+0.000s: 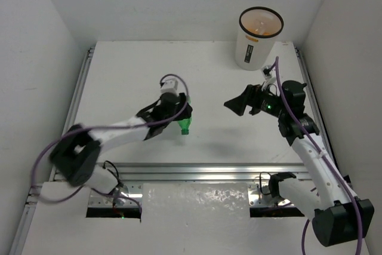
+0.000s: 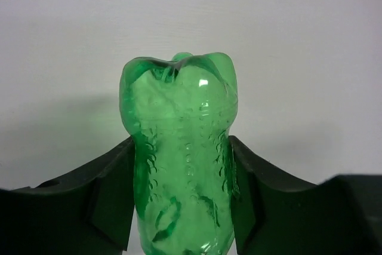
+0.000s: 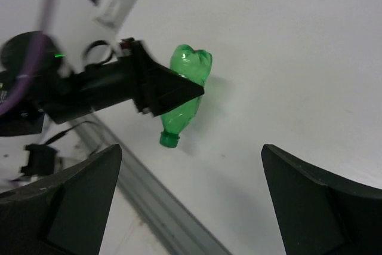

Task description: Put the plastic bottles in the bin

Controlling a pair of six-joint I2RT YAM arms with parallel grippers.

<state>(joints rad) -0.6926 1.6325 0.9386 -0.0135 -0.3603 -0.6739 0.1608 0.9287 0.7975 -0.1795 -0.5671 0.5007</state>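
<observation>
1. Top view. The left gripper [image 1: 178, 114] is closed on the green bottle [image 1: 185, 126] near the middle of the white table [image 1: 119, 76], with bare tabletop on every side. The right gripper [image 1: 237, 104], spread wide and holding nothing, hangs to the bottle's right, between it and the bin [image 1: 253, 52]. The bin, a white cylinder with a black rim, stands upright at the far right corner, close to the white walls [image 1: 48, 40]. An orange tint shows inside it. A ribbed metal rail [image 1: 197, 171] borders the table's near edge.
2. Left wrist view. The translucent green bottle [image 2: 182, 147] is dimpled, and its lobed base points away from the camera. It is pinched at mid-body between two black fingers [image 2: 110, 201], each pressed against its side.
3. Right wrist view. The right gripper's own black fingers [image 3: 65, 201] stand far apart with nothing between them. Beyond them, the left gripper [image 3: 164, 88] clamps the bottle [image 3: 190, 73] tilted, green cap [image 3: 169, 140] downward, over the table near the rail [image 3: 155, 207].
</observation>
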